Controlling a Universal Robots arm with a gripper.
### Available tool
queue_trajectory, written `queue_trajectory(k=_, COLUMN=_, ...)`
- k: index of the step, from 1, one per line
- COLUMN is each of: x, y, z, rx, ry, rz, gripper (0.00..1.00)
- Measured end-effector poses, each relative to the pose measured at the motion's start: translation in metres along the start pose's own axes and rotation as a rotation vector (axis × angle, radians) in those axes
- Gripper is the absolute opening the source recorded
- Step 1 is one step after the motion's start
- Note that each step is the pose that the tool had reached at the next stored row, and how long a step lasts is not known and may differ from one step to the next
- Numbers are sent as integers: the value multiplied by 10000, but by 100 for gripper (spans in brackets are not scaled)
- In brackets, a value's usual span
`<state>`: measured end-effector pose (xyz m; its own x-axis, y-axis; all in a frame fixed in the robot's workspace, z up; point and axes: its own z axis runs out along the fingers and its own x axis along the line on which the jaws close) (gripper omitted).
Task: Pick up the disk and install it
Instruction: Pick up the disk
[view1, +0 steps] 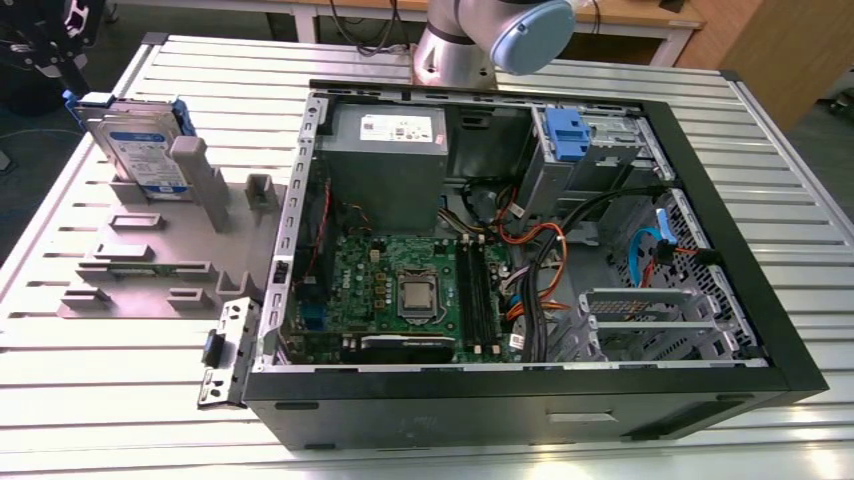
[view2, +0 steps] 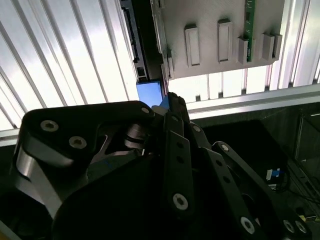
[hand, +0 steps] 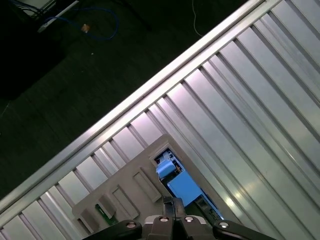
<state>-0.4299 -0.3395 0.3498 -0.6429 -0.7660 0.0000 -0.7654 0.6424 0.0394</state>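
The disk (view1: 138, 152) stands on edge in a slot of the grey holder (view1: 147, 262), at the exterior view's left, beside the open computer case (view1: 534, 375). It is silver with a white-and-blue label and a blue carrier frame. My gripper (view1: 60, 72) is the black shape just above the disk's upper far corner. In both wrist views I look down past the fingers at the disk's blue carrier edge (hand: 181, 187) (view2: 149, 92). The gripper (hand: 173, 202) (view2: 169, 99) has its fingers drawn together, tips right over that blue edge. Whether they touch it I cannot tell.
The case lies open with its motherboard (view1: 400, 290), a grey power supply (view1: 387, 150), cables and a blue-latched drive bay (view1: 567, 135) at the far side. The ribbed metal table (view1: 120, 400) drops off at the exterior view's left, where the floor (hand: 60, 75) is dark.
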Motion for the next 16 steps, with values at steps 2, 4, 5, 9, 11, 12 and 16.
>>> queue_trajectory(k=2, x=0, y=0, z=0, rx=0, ry=0, rz=-1, gripper=11)
queue_trajectory(k=4, x=0, y=0, z=0, rx=0, ry=0, rz=-16, gripper=11)
queue_trajectory(k=5, x=0, y=0, z=0, rx=0, ry=2, rz=-45, gripper=11)
queue_trajectory(k=9, x=0, y=0, z=0, rx=0, ry=6, rz=-172, gripper=11)
queue_trajectory(k=11, x=0, y=0, z=0, rx=0, ry=15, rz=-381, gripper=11)
queue_trajectory(k=12, x=0, y=0, z=0, rx=0, ry=17, rz=-443, gripper=11)
queue_trajectory(k=16, x=0, y=0, z=0, rx=0, ry=20, rz=-504, gripper=11)
